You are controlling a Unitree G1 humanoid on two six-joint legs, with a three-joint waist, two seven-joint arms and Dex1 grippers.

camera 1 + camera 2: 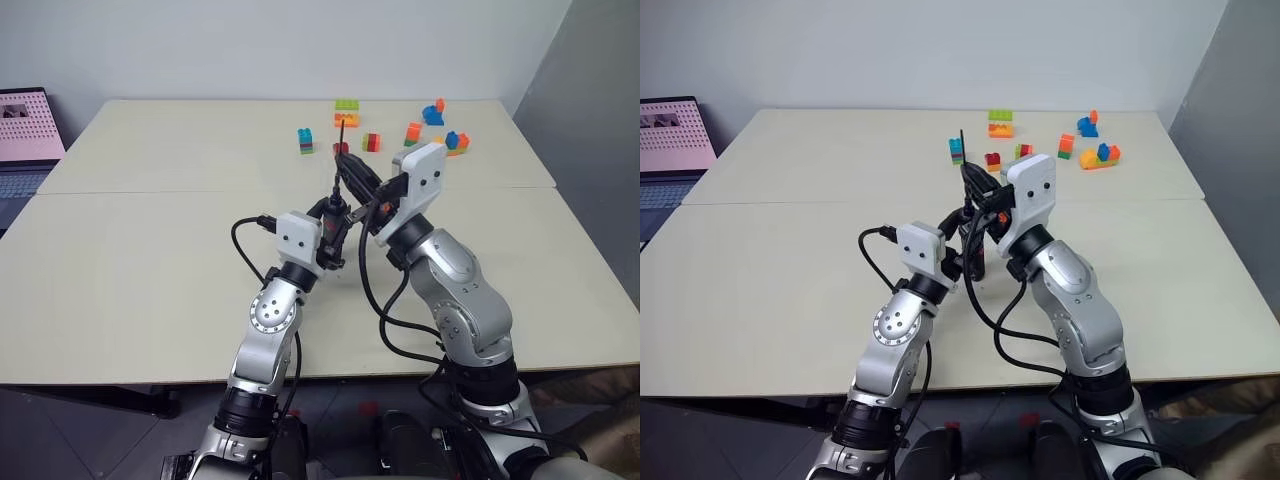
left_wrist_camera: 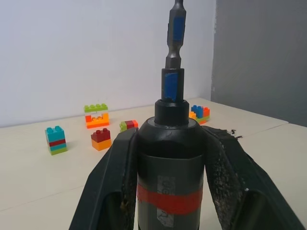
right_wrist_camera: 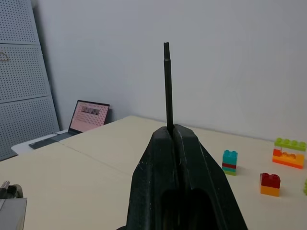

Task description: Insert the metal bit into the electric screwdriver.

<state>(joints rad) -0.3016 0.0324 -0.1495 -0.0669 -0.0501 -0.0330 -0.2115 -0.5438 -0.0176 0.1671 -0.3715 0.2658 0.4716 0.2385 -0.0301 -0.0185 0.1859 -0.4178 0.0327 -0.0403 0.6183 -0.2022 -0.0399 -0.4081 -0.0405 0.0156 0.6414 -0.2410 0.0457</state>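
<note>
The bit (image 3: 167, 86) stands up from the right gripper (image 3: 173, 132), pinched between its closed fingers, above the middle of the bench (image 1: 150, 250). Just beside it, the left gripper (image 2: 168, 143) clamps the screwdriver (image 2: 169, 182) by its body, above the red band, tip pointing up and away. The bit's lower end, with blue marks, sits at the screwdriver's tip. Toy bricks (image 1: 347, 112) lie at the far bench edge; a laptop (image 1: 25, 140) stands off to the left.

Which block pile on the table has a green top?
The green-topped orange toy-block pile standing farthest back on the beige table. The others near it are topped turquoise, red, orange or blue.
</note>
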